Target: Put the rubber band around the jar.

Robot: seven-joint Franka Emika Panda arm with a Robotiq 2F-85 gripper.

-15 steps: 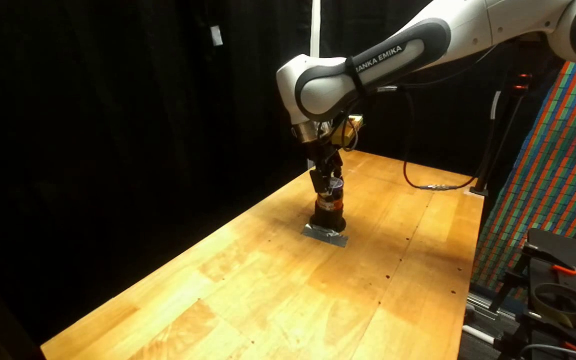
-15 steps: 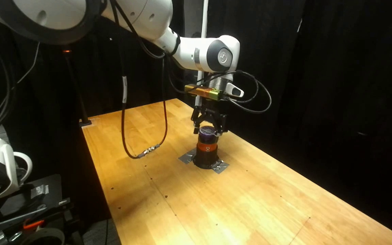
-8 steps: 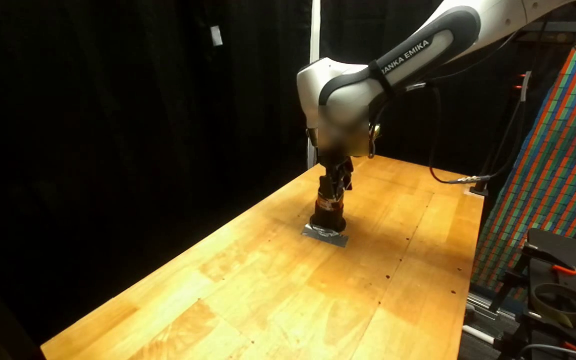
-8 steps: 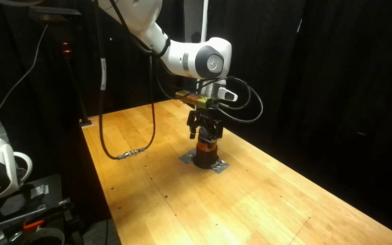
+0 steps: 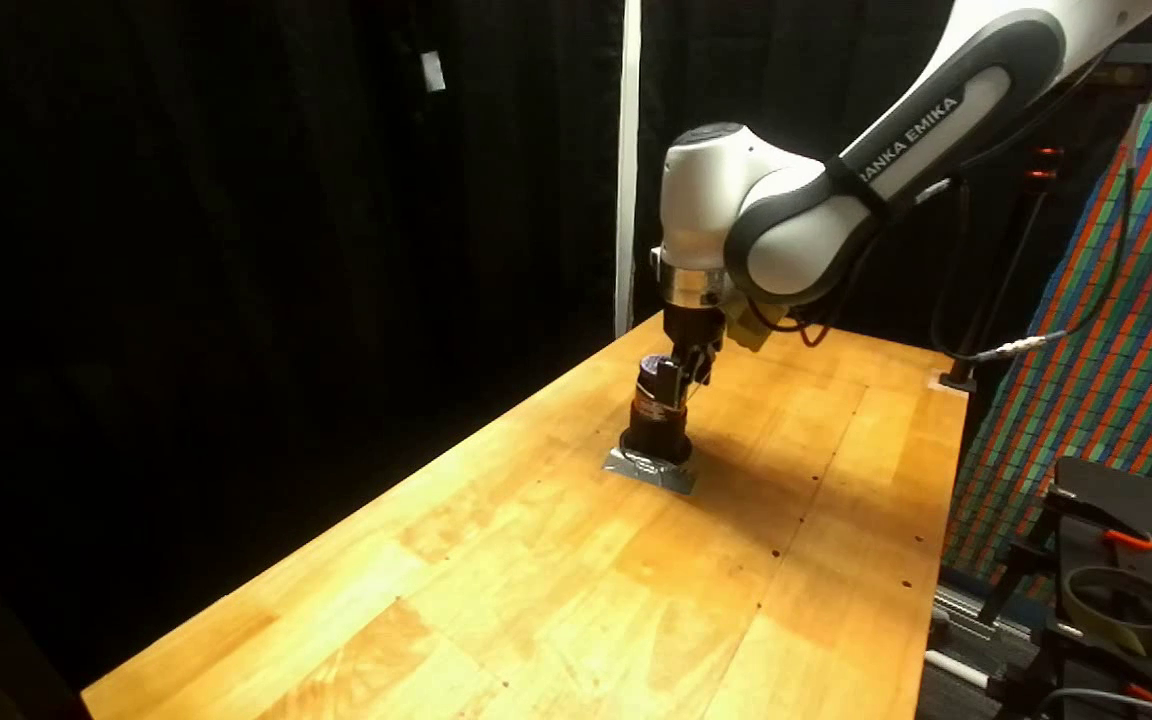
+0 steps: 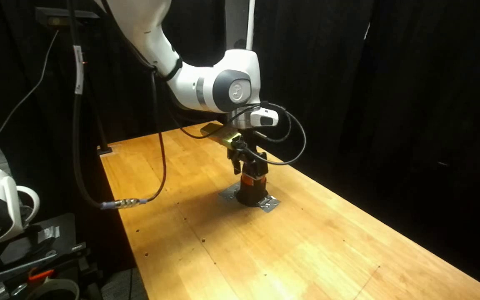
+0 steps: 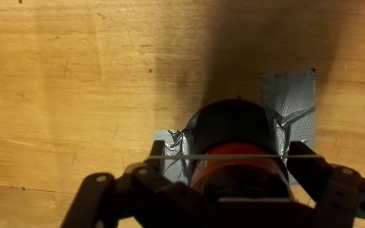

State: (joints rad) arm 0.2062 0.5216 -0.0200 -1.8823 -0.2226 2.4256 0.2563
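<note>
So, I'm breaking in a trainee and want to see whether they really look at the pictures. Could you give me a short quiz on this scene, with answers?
1. What silvery material sits at the foot of the jar?
2. In the wrist view, the fingers of the tool are: A) pressed together; B) spread apart; C) outside the picture.
3. True or false: in the wrist view, the rubber band hangs slack.

Key: 1. grey tape. 2. B. 3. False; the rubber band runs straight from one side of the tool to the other.
</note>
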